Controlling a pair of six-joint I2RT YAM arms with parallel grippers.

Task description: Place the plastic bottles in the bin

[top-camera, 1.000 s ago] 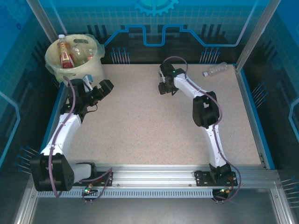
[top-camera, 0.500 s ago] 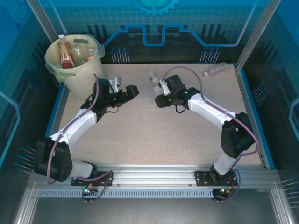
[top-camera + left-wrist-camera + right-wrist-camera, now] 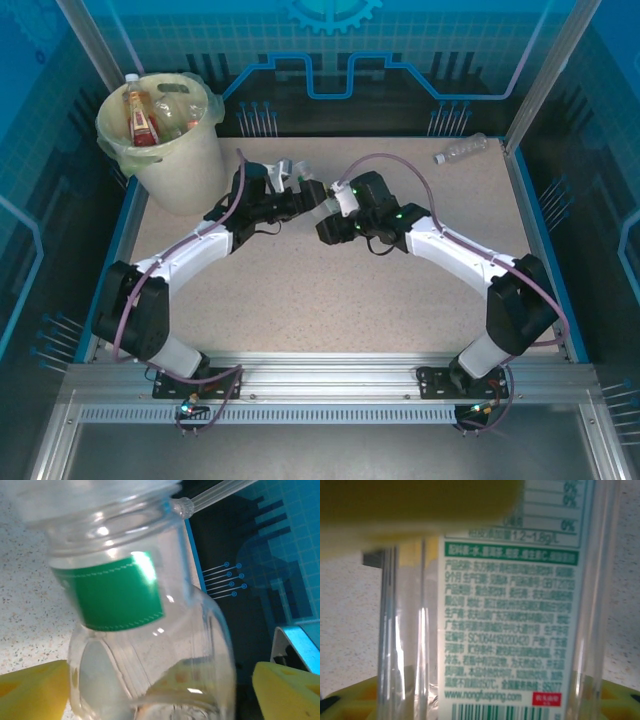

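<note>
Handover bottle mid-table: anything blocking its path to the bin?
Nothing visible. The bottle, clamped in the right hand with the left hand straddling it, has bare table toward the bin; only the left arm lies along that line.

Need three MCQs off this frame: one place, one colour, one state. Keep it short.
1. Where does the loose bottle lie?
A) far right of the table
B) by the arm bases
C) table centre

2. What colour is the label on the held bottle in the left wrist view?
A) red
B) green
C) blue

3. The right gripper is:
A) open and empty
B) shut on the held bottle
C) flat on the table

Answers: 1 A, it lies near the far right corner; 2 B, a green band shows; 3 B, it clamps the bottle from two sides.
</note>
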